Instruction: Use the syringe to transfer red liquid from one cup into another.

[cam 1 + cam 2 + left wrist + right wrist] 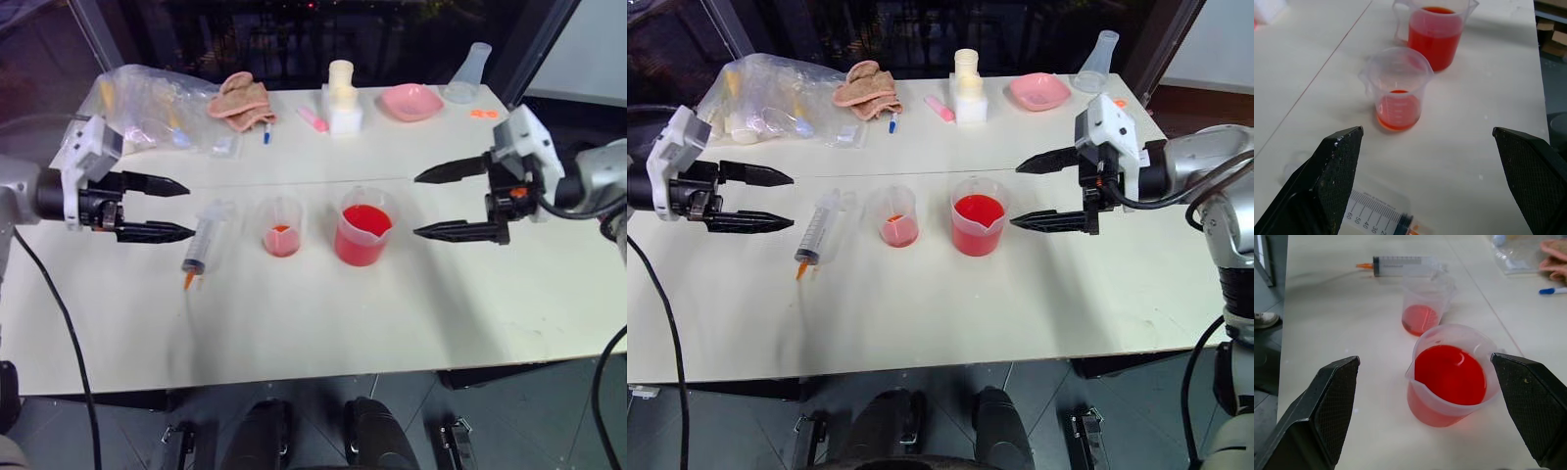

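The syringe lies flat on the white table, orange tip toward the front edge, its barrel clear. To its right stands the smaller beaker with a shallow layer of red liquid. Right of that is the larger beaker, more than half full of red liquid. My left gripper hovers open just left of the syringe, pointing at it. Facing the larger beaker from the right, my right gripper also hangs open. Neither holds anything.
Along the table's back edge sit a clear plastic bag of items, a crumpled tan cloth, a blue pen, a pink marker, a white block with a bottle, a pink dish and a clear flask.
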Robot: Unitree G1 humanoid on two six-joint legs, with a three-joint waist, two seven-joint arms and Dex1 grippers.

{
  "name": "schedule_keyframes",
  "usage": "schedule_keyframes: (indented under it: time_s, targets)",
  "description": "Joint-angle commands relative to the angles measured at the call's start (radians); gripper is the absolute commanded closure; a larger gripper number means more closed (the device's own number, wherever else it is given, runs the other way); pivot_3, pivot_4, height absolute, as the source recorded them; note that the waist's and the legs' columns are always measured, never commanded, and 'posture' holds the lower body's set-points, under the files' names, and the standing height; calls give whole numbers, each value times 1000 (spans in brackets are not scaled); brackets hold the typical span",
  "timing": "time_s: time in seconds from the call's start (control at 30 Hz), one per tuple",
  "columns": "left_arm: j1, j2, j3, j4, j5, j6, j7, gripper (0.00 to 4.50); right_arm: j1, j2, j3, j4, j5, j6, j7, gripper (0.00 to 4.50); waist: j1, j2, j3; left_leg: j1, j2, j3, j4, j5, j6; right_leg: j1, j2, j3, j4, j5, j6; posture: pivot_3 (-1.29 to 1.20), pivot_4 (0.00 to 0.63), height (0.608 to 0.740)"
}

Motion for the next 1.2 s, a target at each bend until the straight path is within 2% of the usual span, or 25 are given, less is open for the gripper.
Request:
schedule_keyframes:
  time_s: [0.03, 0.43, 1.0, 1.2]
  targets:
    - [6, 21, 39, -13, 21, -29, 18, 30, 0, -5, -27, 3, -20, -25, 3, 0, 0, 0, 0, 0, 0, 0, 0, 0, 0, 0, 0, 0, 0, 0, 0, 0, 150, 740]
    - [41, 16, 61, -68, 2, 7, 51, 30, 17, 4, -32, 11, -28, -20, 1, 0, 0, 0, 0, -1, 0, 0, 0, 0, 0, -1, 0, 0, 0, 0, 0, 0, 150, 740]
    - [97, 10, 48, -95, 44, 0, 119, 30, -19, 29, -3, 50, -80, -16, -3, 0, 0, 0, 0, -1, 0, 0, 1, 0, 0, -1, 0, 0, 1, 0, 0, 0, 150, 740]
    - [6, -44, 29, -137, 35, 201, 283, 30, -26, 42, 4, 50, -88, -4, -3, 0, 4, 0, 0, -1, 0, 0, 1, 0, 0, -1, 0, 0, 1, 0, 0, 0, 150, 740]
